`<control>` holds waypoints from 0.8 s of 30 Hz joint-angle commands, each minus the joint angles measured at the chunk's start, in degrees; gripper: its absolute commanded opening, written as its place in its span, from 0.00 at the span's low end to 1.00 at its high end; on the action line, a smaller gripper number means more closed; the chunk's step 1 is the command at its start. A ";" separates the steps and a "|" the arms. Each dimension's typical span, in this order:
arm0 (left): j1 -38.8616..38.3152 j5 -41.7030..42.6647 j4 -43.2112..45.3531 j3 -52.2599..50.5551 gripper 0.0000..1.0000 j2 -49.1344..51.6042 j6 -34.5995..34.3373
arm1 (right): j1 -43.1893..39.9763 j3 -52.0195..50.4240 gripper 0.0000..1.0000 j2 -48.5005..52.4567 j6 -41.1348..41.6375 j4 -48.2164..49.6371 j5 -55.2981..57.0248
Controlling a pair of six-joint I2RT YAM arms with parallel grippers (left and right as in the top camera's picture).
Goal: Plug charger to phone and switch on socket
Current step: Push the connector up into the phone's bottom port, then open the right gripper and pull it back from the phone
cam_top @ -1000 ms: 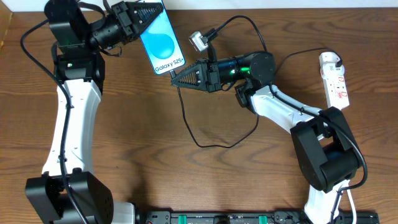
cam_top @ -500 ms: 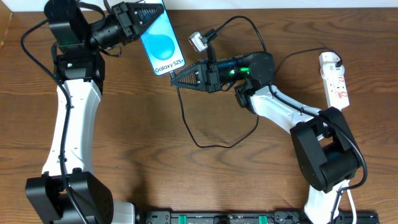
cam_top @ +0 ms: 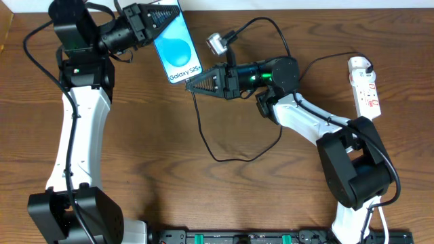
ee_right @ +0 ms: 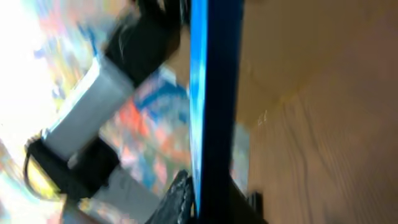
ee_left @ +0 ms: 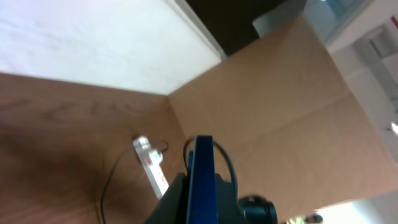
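My left gripper (cam_top: 157, 16) is shut on the top end of the phone (cam_top: 178, 47) and holds it above the table, cyan screen up. The phone shows edge-on in the left wrist view (ee_left: 200, 180) and the right wrist view (ee_right: 211, 93). My right gripper (cam_top: 191, 85) is just opening at the plug end of the charger, right at the phone's lower edge; the tip itself is hidden. The black cable (cam_top: 207, 139) loops across the table to the adapter (cam_top: 215, 43). The socket (cam_top: 365, 88) lies at the far right, and also shows in the left wrist view (ee_left: 152, 165).
The cable's loop (cam_top: 271, 146) lies under the right arm, mid-table. The socket's white cord (cam_top: 356, 62) leaves at its near end. A brown cardboard wall (ee_left: 280, 106) stands at the table's right side. A black rail (cam_top: 271, 237) runs along the front edge.
My right gripper has edged slightly up and left towards the phone's lower edge, and the adapter has held still. The left arm and phone have held still.
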 commanded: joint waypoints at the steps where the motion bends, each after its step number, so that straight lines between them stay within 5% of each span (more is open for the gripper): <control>1: -0.33 5.99 -0.13 0.07 0.07 -0.48 -0.02 | -0.94 0.83 0.33 -0.17 -0.31 0.24 6.88; 4: 1.05 5.51 -0.13 0.07 0.07 -0.48 -0.02 | -0.94 0.85 0.82 -0.17 -0.31 0.28 5.62; 6: 2.14 5.38 -0.15 0.07 0.07 -0.48 -0.02 | -0.94 0.85 0.99 -0.17 -0.31 0.46 5.20; 14: 4.90 6.95 -0.20 0.07 0.08 -0.48 -0.11 | -1.11 0.83 0.99 -0.17 -1.68 -1.27 5.22; 24: 4.90 7.10 -0.17 0.07 0.07 -0.48 -0.24 | -2.40 0.79 0.96 -0.17 -16.31 -27.76 3.80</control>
